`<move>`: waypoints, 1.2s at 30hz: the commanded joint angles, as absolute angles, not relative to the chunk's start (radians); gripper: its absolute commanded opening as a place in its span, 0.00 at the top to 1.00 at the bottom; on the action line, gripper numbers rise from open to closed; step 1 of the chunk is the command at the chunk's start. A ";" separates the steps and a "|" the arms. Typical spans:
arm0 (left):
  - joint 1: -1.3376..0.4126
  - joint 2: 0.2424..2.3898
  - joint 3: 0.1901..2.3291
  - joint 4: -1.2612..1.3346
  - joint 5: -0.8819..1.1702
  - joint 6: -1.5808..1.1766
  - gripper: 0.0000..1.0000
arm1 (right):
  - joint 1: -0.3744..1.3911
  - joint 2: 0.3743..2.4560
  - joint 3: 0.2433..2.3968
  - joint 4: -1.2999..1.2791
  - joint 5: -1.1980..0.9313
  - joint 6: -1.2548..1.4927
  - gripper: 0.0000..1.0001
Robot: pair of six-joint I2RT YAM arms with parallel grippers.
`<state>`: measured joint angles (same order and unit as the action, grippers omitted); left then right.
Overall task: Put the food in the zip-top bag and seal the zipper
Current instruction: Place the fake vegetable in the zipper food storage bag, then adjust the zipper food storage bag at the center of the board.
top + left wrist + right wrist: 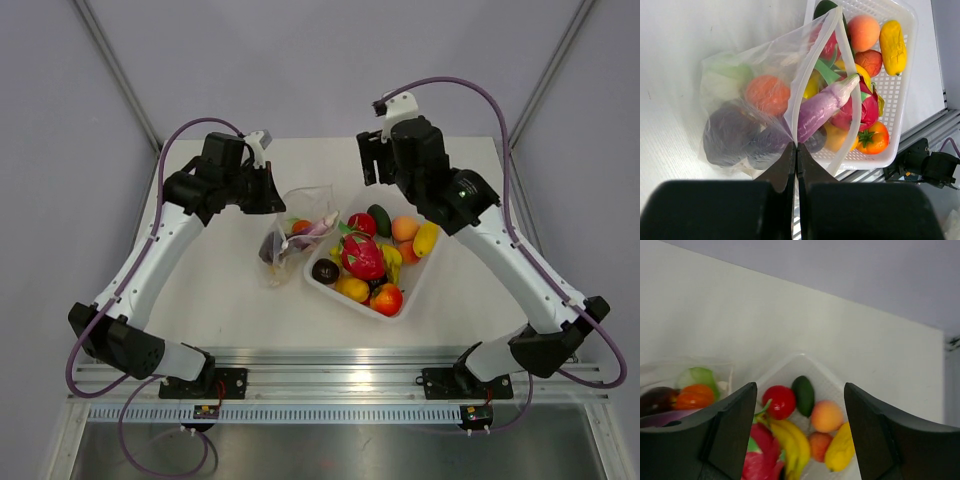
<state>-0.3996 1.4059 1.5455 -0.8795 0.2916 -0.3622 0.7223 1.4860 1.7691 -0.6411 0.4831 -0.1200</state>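
The bench [220,300] shows bare white surface along its near edge, over its left side and along the far edge behind both arms. The things sit bunched at its middle. Frame posts [115,70] rise past the far corners. The white tray [420,285] lies right of centre, turned corner-on to the near edge. The zip-top bag [290,240] lies just beside the tray's left corner, and in the left wrist view its mouth overlaps the tray's rim.

The left arm climbs from the near left corner, elbow low at the left edge, forearm slanting up toward the centre. The left gripper [796,146] has its fingers pressed together, pinching the bag at the end of the mouth where the two lips meet. The right arm arcs in from the near right corner, elbow out past the right edge. The right gripper [800,390] hangs above the tray's far corner, fingers spread wide with nothing between them.

The bag is thin, crinkled and see-through, and its mouth gapes. The zipper [807,80] is a pale strip whose two lips spread from the fingertips in a long loop. A pale purple eggplant [822,107] lies in the mouth between the lips. Inside the bag are an orange fruit [767,94], a dark purple piece [727,132] and a pale green piece [727,72]. The tray holds the pink dragon fruit [362,255], a peach [863,31], an avocado [803,395], bananas [790,440] and a tomato [871,139].
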 commanded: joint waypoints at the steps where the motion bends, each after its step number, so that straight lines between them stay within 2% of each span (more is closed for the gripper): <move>1: -0.402 1.379 1.552 -0.845 0.313 -0.350 1.00 | 0.703 1.454 1.698 -0.746 0.270 0.296 0.23; 5: -0.402 1.378 1.552 -0.848 0.316 -0.350 1.00 | 0.661 1.436 1.554 -0.678 0.167 0.432 0.28; 11: -0.402 1.373 1.551 -0.853 0.314 -0.345 1.00 | 0.660 1.462 1.491 -0.621 0.032 0.508 0.33; 19: -0.402 1.374 1.545 -0.847 0.322 -0.350 1.00 | 0.660 1.500 1.473 -0.595 -0.044 0.528 0.38; 24: -0.402 1.374 1.543 -0.847 0.321 -0.350 1.00 | 0.660 1.531 1.463 -0.592 -0.069 0.532 0.46; 29: -0.402 1.374 1.540 -0.844 0.319 -0.350 1.00 | 0.660 1.552 1.453 -0.583 -0.090 0.538 0.49; 36: -0.402 1.376 1.542 -0.844 0.318 -0.351 1.00 | 0.661 1.618 1.470 -0.560 -0.152 0.538 0.70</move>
<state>-0.3996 1.4059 1.5440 -0.8822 0.2920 -0.3622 0.6636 1.5879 1.4517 -0.6075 -0.0929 0.5308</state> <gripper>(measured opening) 0.005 0.330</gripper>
